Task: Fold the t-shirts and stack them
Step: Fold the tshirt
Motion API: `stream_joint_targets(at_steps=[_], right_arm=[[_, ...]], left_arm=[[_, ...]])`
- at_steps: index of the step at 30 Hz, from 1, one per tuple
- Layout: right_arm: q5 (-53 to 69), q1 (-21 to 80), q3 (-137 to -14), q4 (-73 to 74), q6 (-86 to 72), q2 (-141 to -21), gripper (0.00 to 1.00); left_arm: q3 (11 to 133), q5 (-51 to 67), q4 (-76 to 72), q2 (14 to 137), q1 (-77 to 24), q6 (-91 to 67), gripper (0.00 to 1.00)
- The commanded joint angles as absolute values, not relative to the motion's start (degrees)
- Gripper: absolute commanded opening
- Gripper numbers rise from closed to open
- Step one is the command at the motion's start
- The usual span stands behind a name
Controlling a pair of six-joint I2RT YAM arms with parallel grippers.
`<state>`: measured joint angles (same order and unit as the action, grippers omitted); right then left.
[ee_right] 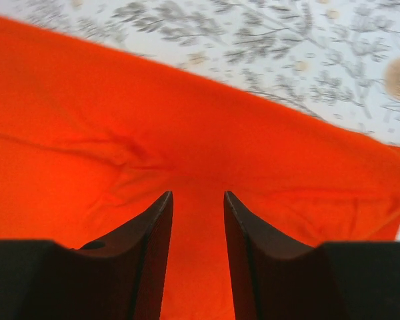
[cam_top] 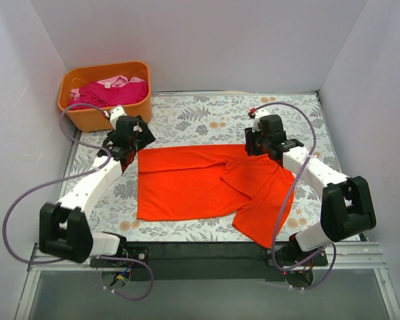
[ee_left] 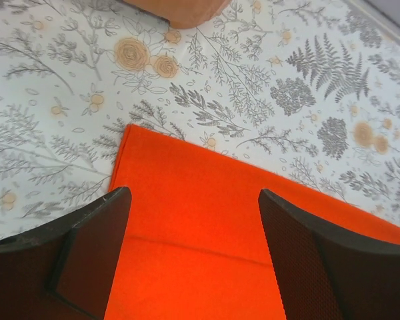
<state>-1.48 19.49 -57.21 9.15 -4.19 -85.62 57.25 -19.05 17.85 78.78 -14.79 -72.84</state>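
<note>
From above: shows the orange-red t-shirt [cam_top: 187, 183] spread on the table [cam_top: 187, 120], nearer the arm bases than the tub [cam_top: 93, 119] and off to its right, flat at the end closest to the tub, rumpled at the far end with one flap thrown over. Finds the left gripper [cam_top: 136, 147] at the shirt corner nearest the tub, and the right gripper [cam_top: 257, 148] along the same edge, well away from the tub. Risks a crooked fold if lifted with that rumple unsmoothed (uneven layers would drag along). Holds, inside the tub, a heaped magenta tee [cam_top: 97, 92] with a pale pink one [cam_top: 117, 81] peeping behind it; nothing else visible in there. From the left wrist: fingers wide apart above the shirt corner, gripping nothing, tub wall just inside the top of the view. Could close on one layer only, or on bare table, given how near the hem sits. From the right wrist: fingers narrowly apart over creased fabric; no cloth is pinched. Could slip free on lifting if only a thin fold is caught.
</note>
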Motion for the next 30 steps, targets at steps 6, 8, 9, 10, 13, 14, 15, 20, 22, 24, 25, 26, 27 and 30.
stream_joint_targets(at_steps=[6,8,9,10,13,14,15,20,22,24,25,26,27,30], right_arm=[[-1.8,34.1,-53.9,15.6,3.2,-83.8,0.34],[-1.5,36.1,-53.7,15.6,4.3,-85.0,0.32],[-1.8,38.0,-53.9,15.7,4.6,-85.5,0.31],[-2.2,38.8,-54.0,15.8,5.3,-86.6,0.31],[-6.1,41.0,-55.4,17.7,4.3,-88.8,0.32],[-7.4,41.1,-55.4,19.5,3.4,-88.9,0.32],[-8.9,41.1,-54.8,19.9,2.6,-88.1,0.32],[-12.4,41.0,-51.3,22.8,1.7,-83.9,0.36],[-13.1,41.0,-49.6,24.3,1.1,-81.8,0.36],[-14.3,41.0,-48.3,25.8,0.4,-79.7,0.36],[-14.5,40.9,-46.8,26.4,0.2,-79.1,0.36],[-14.4,40.9,-46.8,26.7,-1.2,-78.6,0.37],[-13.6,40.6,-46.8,27.2,-1.9,-77.4,0.37],[-12.8,39.6,-47.1,29.6,-3.5,-77.1,0.37]], left_arm=[[40.8,-21.5,22.2,57.7,-14.7,-70.6,0.72],[36.8,-22.0,21.8,53.5,-14.8,-70.1,0.72],[36.0,-22.0,21.7,52.7,-14.8,-70.0,0.72],[35.2,-21.9,21.5,51.3,-14.8,-69.9,0.72],[35.2,-18.5,21.4,50.9,-14.8,-69.4,0.72],[36.1,-16.5,21.4,51.4,-14.8,-69.9,0.72],[36.5,-12.2,21.4,51.7,-14.9,-70.4,0.72],[39.5,-0.4,18.8,58.3,-21.0,-76.6,0.72],[42.3,-0.4,17.4,63.6,-28.0,-80.1,0.72],[44.4,-0.1,14.6,69.8,-31.3,-82.9,0.72],[46.7,2.1,13.8,72.0,-33.6,-83.6,0.72],[48.5,2.0,13.0,74.4,-34.5,-84.0,0.72],[50.0,1.8,12.9,76.5,-35.4,-84.3,0.72],[55.2,0.8,11.7,84.1,-37.9,-85.2,0.69]])
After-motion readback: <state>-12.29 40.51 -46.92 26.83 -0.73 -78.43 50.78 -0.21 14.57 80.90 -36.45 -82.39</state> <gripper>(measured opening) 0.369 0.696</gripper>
